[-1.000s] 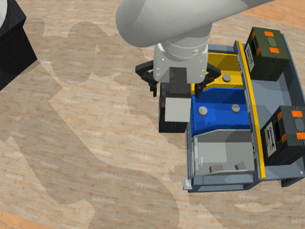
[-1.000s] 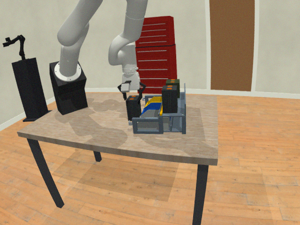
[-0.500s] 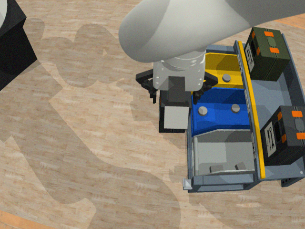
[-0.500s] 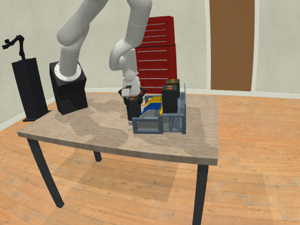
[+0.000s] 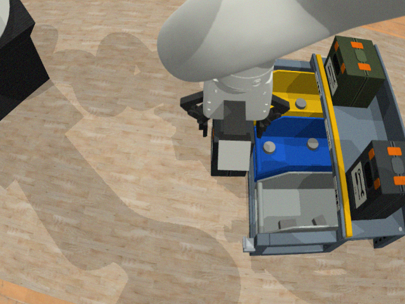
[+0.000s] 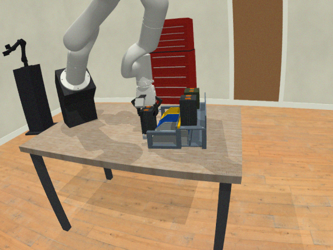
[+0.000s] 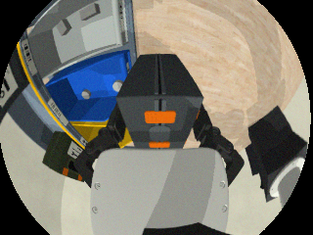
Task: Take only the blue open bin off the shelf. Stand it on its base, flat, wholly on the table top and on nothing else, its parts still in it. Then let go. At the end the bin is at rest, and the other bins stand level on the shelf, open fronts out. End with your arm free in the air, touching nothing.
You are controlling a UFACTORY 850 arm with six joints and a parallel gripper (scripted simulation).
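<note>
Item: one gripper (image 5: 232, 132) (image 6: 147, 111) (image 7: 158, 107), spread wide, fingers astride a black case (image 5: 228, 172) (image 6: 148, 122) (image 7: 158, 78), gripping nothing; presumably placed to clear this case first.
Item: the case, upright before the shelf (image 5: 294, 238) (image 6: 164, 147) (image 7: 132, 29), apparently barring the blue bin's way out.
Item: one blue open bin (image 5: 291, 159) (image 6: 169, 118) (image 7: 103, 95), on the shelf between a yellow bin (image 5: 284, 81) (image 6: 172, 110) (image 7: 93, 128) and a grey bin (image 5: 281, 202) (image 6: 168, 125) (image 7: 98, 39), round parts (image 5: 269, 147) (image 7: 117, 85) inside, due for the worktop (image 5: 157, 196) (image 6: 107, 145) (image 7: 220, 49).

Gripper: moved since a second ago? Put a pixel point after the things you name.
Yes, down: in the exterior view the gripper (image 5: 232, 132) (image 6: 147, 113) (image 7: 158, 107) now straddles the standing black case (image 5: 214, 157) (image 6: 148, 121) (image 7: 158, 105); earlier it hung higher above it.
</note>
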